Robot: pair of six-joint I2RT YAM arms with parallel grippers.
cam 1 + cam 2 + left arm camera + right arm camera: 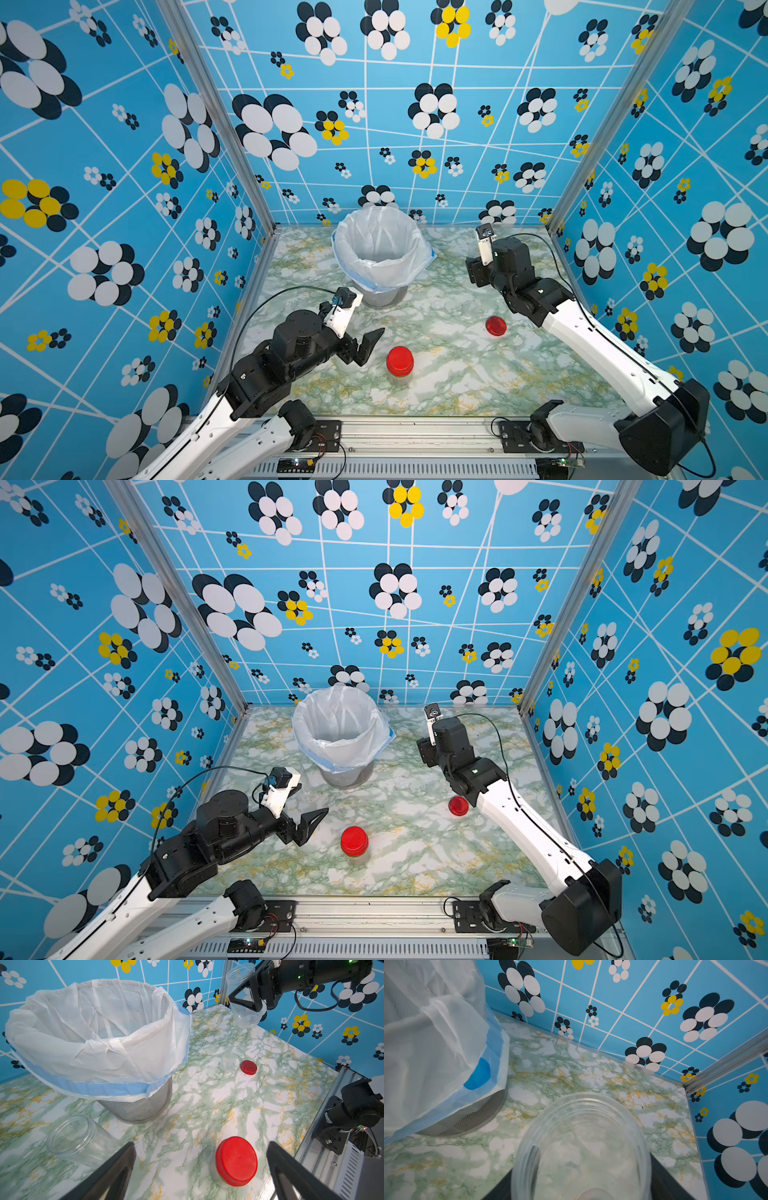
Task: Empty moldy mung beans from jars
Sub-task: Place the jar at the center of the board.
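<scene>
clamping a seemingly light, slick, thin-walled clear plastic jar [246, 1019] mid-body over the marble table's [207, 1105] far right corner, the right gripper [246, 995] is holding it empty; the left gripper [200, 1146] is gaping beside the red-lidded clear jar [235, 1160] near the front edge, probably heavier.

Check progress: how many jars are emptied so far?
Done: one clear jar stands open and empty beside the bin. In hand: the right gripper holds a second jar, also empty; a red lid lies loose on the table. Left: the capped jar, standing by the open left gripper.
</scene>
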